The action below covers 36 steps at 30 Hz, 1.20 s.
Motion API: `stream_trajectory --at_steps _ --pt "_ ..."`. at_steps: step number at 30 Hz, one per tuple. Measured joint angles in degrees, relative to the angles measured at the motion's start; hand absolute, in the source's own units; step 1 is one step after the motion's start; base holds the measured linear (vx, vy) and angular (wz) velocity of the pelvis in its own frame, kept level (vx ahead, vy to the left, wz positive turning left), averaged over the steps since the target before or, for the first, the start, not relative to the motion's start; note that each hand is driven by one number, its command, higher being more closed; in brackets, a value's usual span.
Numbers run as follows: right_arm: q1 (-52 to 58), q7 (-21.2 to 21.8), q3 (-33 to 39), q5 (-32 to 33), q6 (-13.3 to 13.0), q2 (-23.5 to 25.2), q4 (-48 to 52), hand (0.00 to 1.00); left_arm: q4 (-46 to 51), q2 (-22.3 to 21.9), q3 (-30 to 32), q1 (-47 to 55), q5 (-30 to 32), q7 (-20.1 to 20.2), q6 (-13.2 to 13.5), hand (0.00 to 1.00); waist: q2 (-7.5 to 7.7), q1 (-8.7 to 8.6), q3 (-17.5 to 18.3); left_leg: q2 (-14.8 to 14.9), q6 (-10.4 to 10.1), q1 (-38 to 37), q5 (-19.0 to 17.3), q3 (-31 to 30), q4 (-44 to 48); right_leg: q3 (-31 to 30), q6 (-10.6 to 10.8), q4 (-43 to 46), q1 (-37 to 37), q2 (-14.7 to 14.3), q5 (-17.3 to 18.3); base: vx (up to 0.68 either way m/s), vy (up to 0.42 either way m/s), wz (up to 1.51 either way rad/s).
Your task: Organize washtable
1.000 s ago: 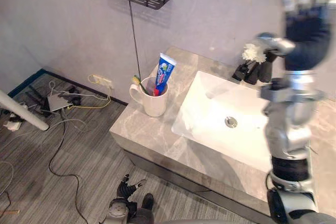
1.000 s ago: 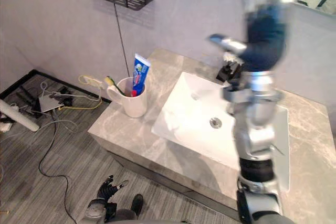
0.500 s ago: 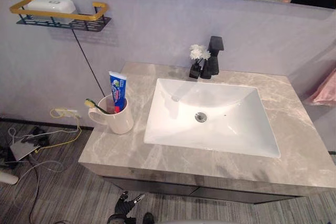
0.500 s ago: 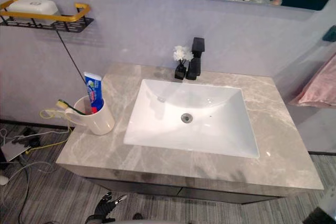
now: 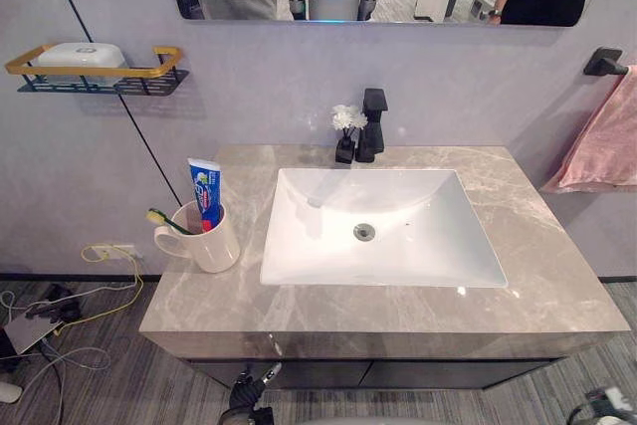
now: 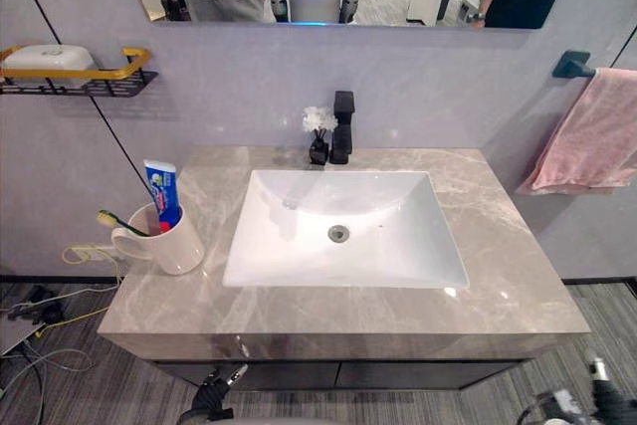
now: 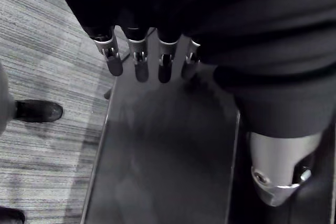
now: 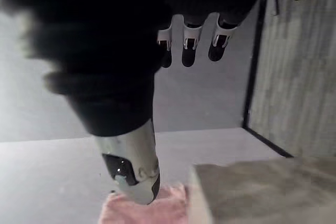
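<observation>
Toothpaste point(image 5: 206, 193) and toothbrush point(image 5: 165, 219) stood in mug point(image 5: 211, 243) at nine o'clock of sink point(image 5: 383, 266); bench point(image 5: 557, 276) tidy. Both hands' fingers point(image 7: 137, 65) point(image 8: 189, 53) hung straight, empty. Step unclear.

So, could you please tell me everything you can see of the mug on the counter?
The mug is white or cream and glossy, like ceramic, and stands upright on the grey marbled counter, left of the white sink and apart from it. Its handle points left, away from the sink. It holds an upright blue toothpaste tube and a toothbrush leaning out over the left rim.
</observation>
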State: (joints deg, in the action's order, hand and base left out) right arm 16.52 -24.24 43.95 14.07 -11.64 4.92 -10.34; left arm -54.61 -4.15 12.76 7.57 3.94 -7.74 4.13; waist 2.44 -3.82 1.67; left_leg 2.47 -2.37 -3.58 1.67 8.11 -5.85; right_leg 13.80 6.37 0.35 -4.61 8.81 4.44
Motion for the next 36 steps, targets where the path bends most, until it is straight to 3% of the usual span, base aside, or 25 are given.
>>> stream_trajectory --at_steps 4,6,11,18,24,36 --pt "-0.4 2.7 -3.9 1.5 1.0 -0.1 -10.7 0.0 -0.3 0.5 -1.5 -0.4 -1.7 -0.4 -0.9 0.0 -0.59 0.49 -0.5 0.2 0.0 -0.4 0.0 1.1 0.0 -0.4 0.3 0.2 -0.1 -0.1 -0.2 0.02 0.003 -0.11" --pt "-0.5 5.0 -4.6 2.4 1.4 -0.2 -17.0 0.0 -1.0 0.7 -2.1 -1.4 -2.7 -0.9 -1.5 0.0 -0.97 1.68 -1.0 0.5 -0.5 -1.0 -0.3 2.1 0.0 -1.3 0.2 0.2 -0.2 -0.3 -0.2 0.01 -0.007 -0.17" --pt "-0.5 13.4 -6.5 3.4 5.1 -0.4 -31.7 0.0 -1.7 1.5 -3.7 -1.5 -3.6 -1.1 -1.5 0.0 -1.59 1.75 -1.7 0.9 -0.8 -1.3 -0.5 2.1 0.0 -0.9 0.2 -0.6 -1.3 -0.8 -0.2 0.02 -0.011 0.01" --pt "-1.5 19.6 -12.6 3.4 7.1 -0.9 -42.2 0.0 -3.1 4.5 -7.5 -2.1 -3.6 1.1 -0.4 0.0 -0.39 2.12 -2.9 0.4 -0.6 -1.7 -0.4 -0.2 -0.1 1.2 0.3 -2.2 -3.4 -0.7 -0.3 0.01 -0.009 0.15" --pt "-3.1 21.9 -16.2 2.7 7.7 -1.5 -47.1 0.0 -4.7 5.8 -9.3 -3.1 -3.5 2.7 0.3 0.0 -0.07 2.5 -4.2 -0.5 -0.6 -1.8 -0.5 -1.2 -0.1 2.0 0.4 -3.2 -4.3 -0.7 -0.3 0.02 -0.011 0.08" --pt "-8.8 21.9 -24.9 -1.3 7.5 -4.2 -49.2 0.0 -6.0 8.5 -14.8 -4.4 -3.0 3.9 1.3 0.0 0.54 1.61 -6.3 -1.2 -0.6 -1.3 -0.5 -3.3 0.1 3.9 0.6 -4.5 -5.4 -0.5 -0.5 0.0 -0.01 0.08"
